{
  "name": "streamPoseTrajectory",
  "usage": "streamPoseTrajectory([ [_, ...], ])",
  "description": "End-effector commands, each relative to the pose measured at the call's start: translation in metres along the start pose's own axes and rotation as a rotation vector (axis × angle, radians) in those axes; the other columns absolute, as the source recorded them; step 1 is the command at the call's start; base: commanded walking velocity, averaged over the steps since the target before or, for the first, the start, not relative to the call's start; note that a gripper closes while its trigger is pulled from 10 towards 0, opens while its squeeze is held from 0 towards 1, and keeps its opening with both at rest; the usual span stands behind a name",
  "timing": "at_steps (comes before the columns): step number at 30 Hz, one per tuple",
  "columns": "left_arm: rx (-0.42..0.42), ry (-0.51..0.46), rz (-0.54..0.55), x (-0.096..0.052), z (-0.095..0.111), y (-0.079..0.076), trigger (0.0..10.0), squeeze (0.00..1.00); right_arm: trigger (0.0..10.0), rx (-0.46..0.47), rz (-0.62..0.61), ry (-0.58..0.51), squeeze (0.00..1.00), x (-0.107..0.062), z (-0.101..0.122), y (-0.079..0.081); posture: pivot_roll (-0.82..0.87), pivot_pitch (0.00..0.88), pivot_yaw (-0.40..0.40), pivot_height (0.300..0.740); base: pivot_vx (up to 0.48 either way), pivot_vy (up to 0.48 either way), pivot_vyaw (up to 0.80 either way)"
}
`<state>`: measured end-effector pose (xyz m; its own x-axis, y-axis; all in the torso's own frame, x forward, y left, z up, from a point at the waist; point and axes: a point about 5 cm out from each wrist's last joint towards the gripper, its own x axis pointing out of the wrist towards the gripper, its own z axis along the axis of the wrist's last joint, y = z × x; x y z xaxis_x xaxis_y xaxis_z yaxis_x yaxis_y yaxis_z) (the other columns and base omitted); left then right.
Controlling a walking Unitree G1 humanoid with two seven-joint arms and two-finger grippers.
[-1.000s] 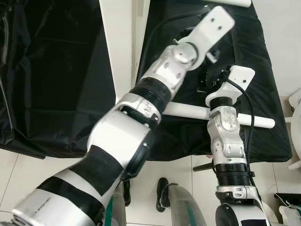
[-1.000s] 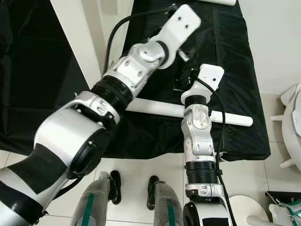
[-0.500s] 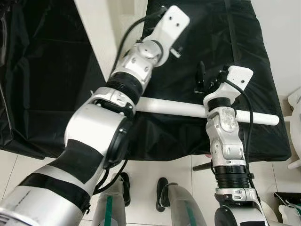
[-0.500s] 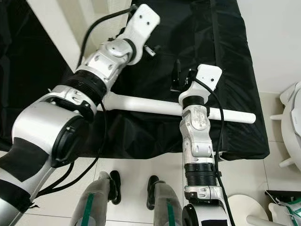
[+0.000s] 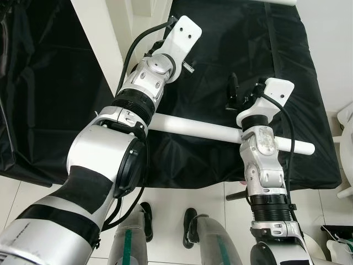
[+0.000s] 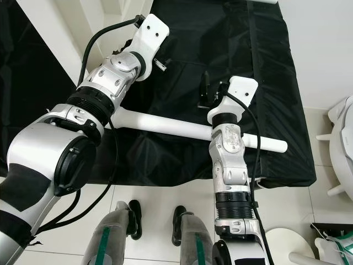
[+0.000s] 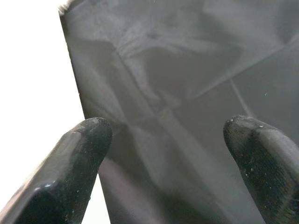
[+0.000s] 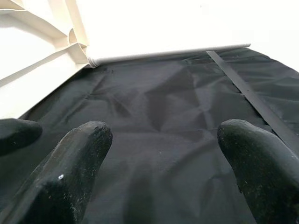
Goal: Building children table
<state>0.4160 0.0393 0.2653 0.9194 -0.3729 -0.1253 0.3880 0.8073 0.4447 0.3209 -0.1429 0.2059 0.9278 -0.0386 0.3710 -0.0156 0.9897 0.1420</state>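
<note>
**Both grippers open above the black-covered surface**

Lying across the black cloth (image 5: pixel 276 55): a long white tube (image 5: pixel 209 131), a table leg by the look of it, slanted from the left arm's elbow toward the cloth's right edge and passing behind the right forearm. Untouched by either gripper.

Left gripper (image 7: pixel 168 154) reaching forward over the cloth near a white upright panel (image 5: pixel 102 49), fingers (image 7: pixel 70 172) spread wide with nothing between them; beneath, wrinkled black fabric and a bright white edge alongside.

Right gripper (image 8: pixel 163 158) raised just beyond the tube, fingers (image 8: pixel 70 168) likewise parted and empty, pointing along the cloth toward a second white tube (image 8: pixel 168 53) lying at its far edge, beside a white ribbed plastic part (image 8: pixel 32 42).

Below, white tiled floor (image 5: pixel 176 199) and the robot's own legs.
</note>
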Motion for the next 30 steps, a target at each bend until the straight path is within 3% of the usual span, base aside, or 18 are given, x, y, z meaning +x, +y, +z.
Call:
streamPoseTrajectory([
  [1, 0.008, 0.052, 0.808, -0.016, -0.016, 0.039, 10.0, 0.0, 10.0, 0.023, 0.01, 0.008, 0.0, -0.002, -0.001, 0.001, 0.07, 0.283, -0.011, 0.74, 0.0, 0.0, 0.0],
  [7, 0.035, 0.082, 0.859, -0.022, -0.027, 0.054, 10.0, 0.0, 10.0, 0.167, 0.11, 0.026, 0.0, -0.004, -0.003, 0.014, 0.09, 0.29, -0.008, 0.74, 0.0, 0.0, 0.0],
  [8, 0.038, 0.094, 0.882, -0.025, -0.031, 0.061, 10.0, 0.0, 10.0, 0.264, 0.143, 0.048, 0.0, -0.005, -0.004, 0.019, 0.09, 0.29, -0.008, 0.74, 0.0, 0.0, 0.0],
  [9, 0.038, 0.094, 0.882, -0.025, -0.031, 0.061, 10.0, 0.0, 10.0, 0.264, 0.143, 0.048, 0.0, -0.005, -0.004, 0.019, 0.09, 0.29, -0.008, 0.74, 0.0, 0.0, 0.0],
  [10, 0.049, 0.1, 0.906, -0.028, -0.034, 0.068, 10.0, 0.0, 10.0, 0.371, 0.165, 0.074, 0.0, -0.007, -0.006, 0.023, 0.09, 0.29, -0.008, 0.74, 0.0, 0.0, 0.0],
  [12, 0.049, 0.1, 0.906, -0.028, -0.034, 0.068, 10.0, 0.0, 10.0, 0.371, 0.165, 0.074, 0.0, -0.007, -0.006, 0.023, 0.09, 0.29, -0.008, 0.74, 0.0, 0.0, 0.0],
  [13, 0.055, 0.11, 0.928, -0.032, -0.038, 0.075, 10.0, 0.0, 10.0, 0.476, 0.175, 0.096, 0.0, -0.008, -0.007, 0.025, 0.1, 0.299, -0.003, 0.74, 0.0, 0.0, 0.0],
  [15, 0.055, 0.11, 0.928, -0.032, -0.038, 0.075, 10.0, 0.0, 10.0, 0.476, 0.175, 0.096, 0.0, -0.008, -0.007, 0.025, 0.1, 0.299, -0.003, 0.74, 0.0, 0.0, 0.0],
  [16, 0.053, 0.121, 0.967, -0.037, -0.042, 0.086, 10.0, 0.0, 10.0, 0.576, 0.181, 0.116, 0.0, -0.008, -0.009, 0.025, 0.1, 0.3, -0.004, 0.74, 0.0, 0.0, 0.0],
  [17, 0.053, 0.121, 0.967, -0.037, -0.042, 0.086, 10.0, 0.0, 10.0, 0.576, 0.181, 0.116, 0.0, -0.008, -0.009, 0.025, 0.1, 0.3, -0.004, 0.74, 0.0, 0.0, 0.0],
  [18, 0.071, 0.133, 1.0, -0.042, -0.045, 0.096, 10.0, 0.0, 10.0, 0.659, 0.201, 0.133, 0.0, -0.009, -0.01, 0.027, 0.11, 0.306, -0.003, 0.74, 0.0, 0.0, 0.0],
  [27, 0.109, 0.179, 1.119, -0.065, -0.061, 0.125, 10.0, 0.0, 10.0, 0.744, 0.264, 0.144, 0.0, -0.013, -0.009, 0.032, 0.1, 0.313, -0.008, 0.74, 0.0, 0.0, 0.0],
  [30, 0.102, 0.175, 1.119, -0.066, -0.062, 0.125, 10.0, 0.0, 10.0, 0.747, 0.271, 0.147, 0.0, -0.014, -0.009, 0.032, 0.11, 0.313, -0.012, 0.74, 0.0, 0.0, 0.0],
])
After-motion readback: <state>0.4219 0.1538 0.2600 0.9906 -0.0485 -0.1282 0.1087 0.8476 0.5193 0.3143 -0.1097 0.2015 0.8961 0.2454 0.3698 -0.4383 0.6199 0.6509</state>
